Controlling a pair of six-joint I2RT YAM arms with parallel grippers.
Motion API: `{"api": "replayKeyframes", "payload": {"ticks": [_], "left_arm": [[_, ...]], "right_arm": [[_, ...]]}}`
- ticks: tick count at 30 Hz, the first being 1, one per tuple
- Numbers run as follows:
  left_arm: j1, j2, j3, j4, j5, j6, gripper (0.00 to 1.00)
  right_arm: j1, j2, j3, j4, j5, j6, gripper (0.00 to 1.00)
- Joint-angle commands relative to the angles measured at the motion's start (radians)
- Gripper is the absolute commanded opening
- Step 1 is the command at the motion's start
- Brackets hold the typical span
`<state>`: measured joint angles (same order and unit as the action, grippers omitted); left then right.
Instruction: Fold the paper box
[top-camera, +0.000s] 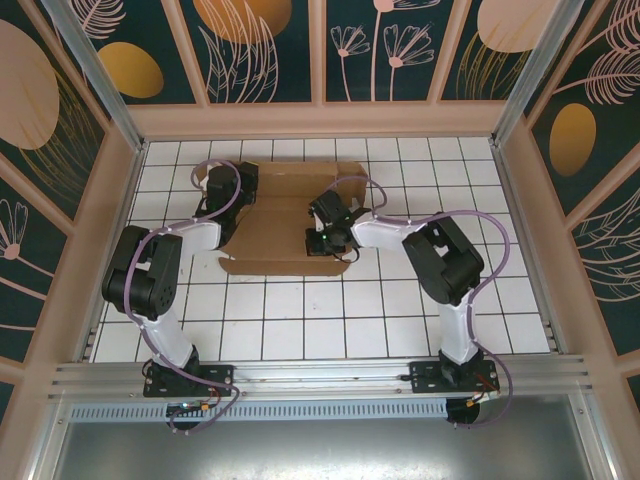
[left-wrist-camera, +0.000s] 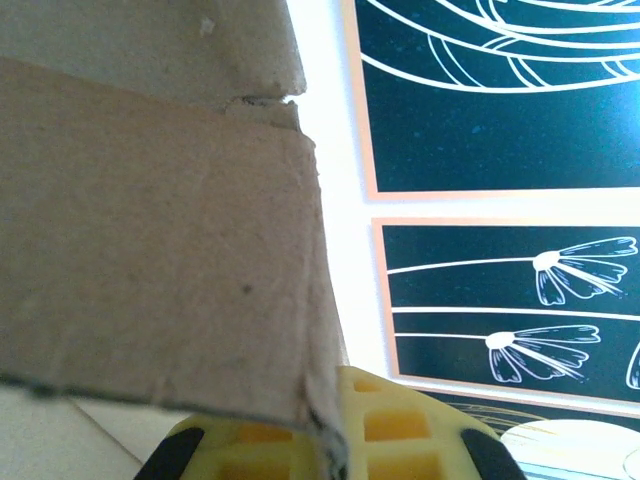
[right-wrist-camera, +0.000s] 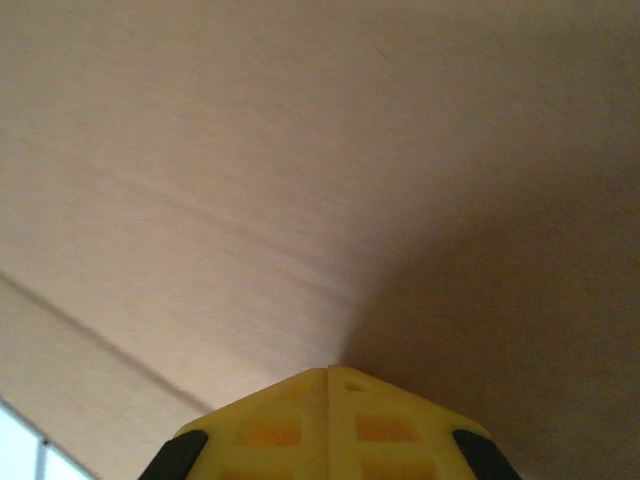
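Two-claw contact on paper box (top-camera: 275, 225), lying mostly flat at far-middle of tiled table (top-camera: 300, 320). Left gripper (left-wrist-camera: 330, 415) pinching edge of raised left flap. Right gripper (right-wrist-camera: 330, 372) pressed together, tips vs. cardboard panel, nothing seen betw. fingers. Risks: flap tearing or slipping out if pulled w/o panel pinned; blank sliding on tiles. Only far wall up yet, so holds nothing.

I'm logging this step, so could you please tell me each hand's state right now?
Left hand: closed, pinching a flap of the paper box.
Right hand: closed, tips against the paper box, nothing visibly held.
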<state>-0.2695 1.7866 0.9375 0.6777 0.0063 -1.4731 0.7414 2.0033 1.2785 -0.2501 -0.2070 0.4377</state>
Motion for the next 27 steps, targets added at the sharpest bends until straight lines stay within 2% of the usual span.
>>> {"api": "replayKeyframes", "payload": {"ticks": [1,9,19,23,27], "left_arm": [[-0.005,0.028,0.026,-0.119,-0.026,0.063,0.0],[-0.004,0.01,0.021,-0.129,-0.009,0.08,0.0],[-0.014,-0.059,-0.064,-0.133,0.015,0.088,0.0],[-0.026,-0.104,-0.121,-0.116,0.018,0.085,0.0],[-0.032,-0.126,-0.154,-0.092,0.013,0.09,0.0]], "right_arm": [[0.022,0.006,-0.004,-0.056,0.093,-0.04,0.0],[0.035,-0.096,-0.206,-0.019,0.057,-0.018,0.0],[0.062,-0.176,-0.301,0.025,0.016,0.03,0.0],[0.027,-0.251,-0.288,0.069,0.0,0.031,0.0],[-0.056,-0.394,-0.358,0.25,-0.046,0.082,0.02]]}}
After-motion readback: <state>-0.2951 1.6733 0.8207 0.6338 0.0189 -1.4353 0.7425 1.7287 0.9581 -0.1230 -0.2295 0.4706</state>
